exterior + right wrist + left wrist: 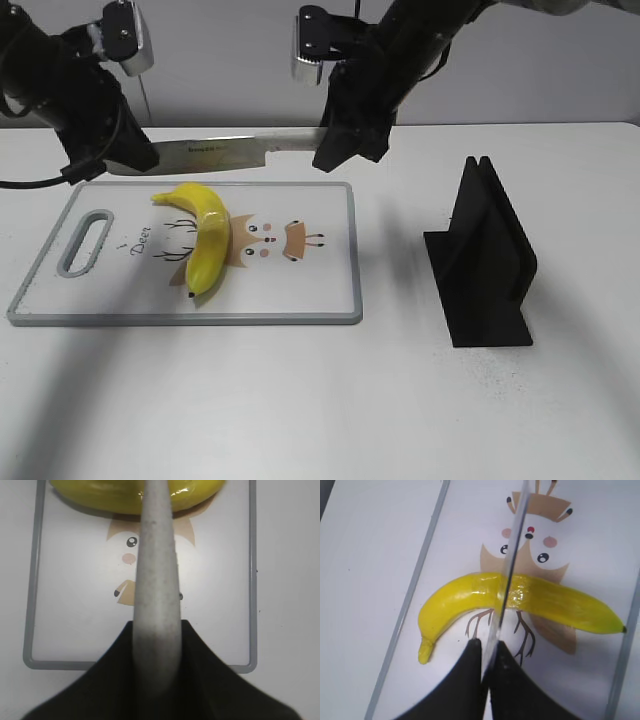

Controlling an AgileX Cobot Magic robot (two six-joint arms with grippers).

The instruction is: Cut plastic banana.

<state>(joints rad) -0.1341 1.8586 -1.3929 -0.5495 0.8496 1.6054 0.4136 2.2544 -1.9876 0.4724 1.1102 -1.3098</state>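
Observation:
The yellow plastic banana (205, 235) lies whole on the deer-print cutting board (200, 318), stem towards the back. A kitchen knife (230, 152) is held level in the air above the board's far edge. My left gripper (130, 160) is shut on the blade's tip end. My right gripper (335, 150) is shut on the grey handle. In the left wrist view the blade (512, 550) runs edge-on from the jaws (488, 642) across the banana's middle (545, 600). In the right wrist view the handle (155, 555) leaves the jaws (156, 625) towards the banana (110, 495).
A black knife stand (485, 260) stands on the white table to the right of the board. The board's grey rim shows in the left wrist view (405, 605) and in the right wrist view (31, 605). A grey wall runs behind the table.

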